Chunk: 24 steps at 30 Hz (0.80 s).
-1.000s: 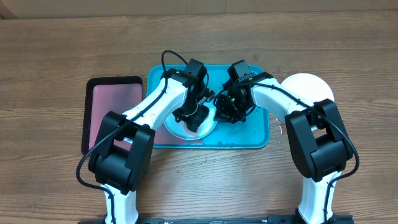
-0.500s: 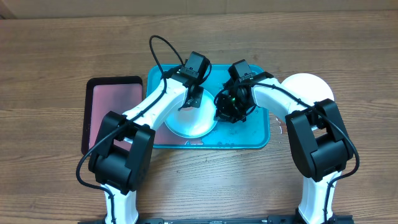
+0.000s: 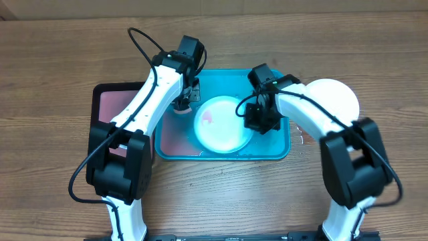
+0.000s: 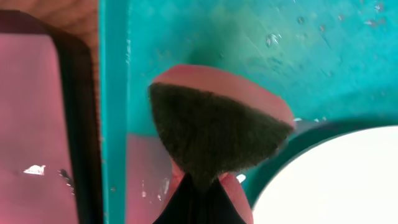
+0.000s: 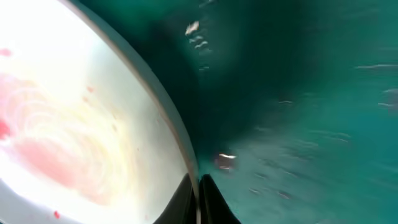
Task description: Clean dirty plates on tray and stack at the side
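A pale light-blue plate (image 3: 223,124) with a red smear lies in the teal tray (image 3: 274,148). My right gripper (image 3: 254,122) is shut on the plate's right rim. In the right wrist view the jaws (image 5: 198,186) pinch the rim of the smeared plate (image 5: 74,124) over the tray floor (image 5: 311,124). My left gripper (image 3: 182,105) is shut on a pink sponge with a dark scouring face (image 4: 217,134), held over the tray's left end, off the plate (image 4: 336,180). A white plate (image 3: 332,96) sits on the table to the right of the tray. The yellow-green plate is out of view.
A black-rimmed tray with a pink inside (image 3: 120,114) lies against the teal tray's left side and also shows in the left wrist view (image 4: 37,124). Wet pink smears mark the teal tray floor near the sponge. Wooden table lies all around.
My left gripper has lifted the sponge off the plate and moved back and left to the tray's left end. The plate now shows whole and has shifted a little right with my right gripper.
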Tool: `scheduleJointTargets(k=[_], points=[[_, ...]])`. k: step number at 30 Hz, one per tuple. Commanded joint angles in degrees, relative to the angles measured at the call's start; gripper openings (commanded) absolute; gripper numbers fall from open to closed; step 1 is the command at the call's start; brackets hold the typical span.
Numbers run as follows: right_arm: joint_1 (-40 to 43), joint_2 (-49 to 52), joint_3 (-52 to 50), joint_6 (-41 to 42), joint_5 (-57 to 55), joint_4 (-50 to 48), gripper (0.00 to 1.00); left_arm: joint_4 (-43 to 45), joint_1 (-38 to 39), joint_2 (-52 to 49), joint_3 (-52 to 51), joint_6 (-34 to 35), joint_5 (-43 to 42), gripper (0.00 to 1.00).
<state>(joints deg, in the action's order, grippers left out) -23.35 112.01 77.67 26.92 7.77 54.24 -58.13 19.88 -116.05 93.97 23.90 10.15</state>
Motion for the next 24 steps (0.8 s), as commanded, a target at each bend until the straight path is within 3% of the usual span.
scheduleJointTargets(k=[1,9,16,24], points=[[-0.13,-8.48,1.2,0.15,-15.69,1.05,0.04,0.09,0.37,-0.55,0.52,1.44,-2.56,0.04],[-3.34,-17.66,1.2,6.27,-39.17,6.4,0.04,0.52,0.39,-0.55,0.52,1.44,-4.9,0.04],[-9.49,-19.32,1.2,6.67,-51.49,8.37,0.04,0.52,0.39,-0.55,0.52,1.44,-5.14,0.04],[-18.8,-19.32,1.2,15.56,-71.95,13.07,0.04,0.5,0.39,-0.55,0.52,1.44,-5.14,0.04]])
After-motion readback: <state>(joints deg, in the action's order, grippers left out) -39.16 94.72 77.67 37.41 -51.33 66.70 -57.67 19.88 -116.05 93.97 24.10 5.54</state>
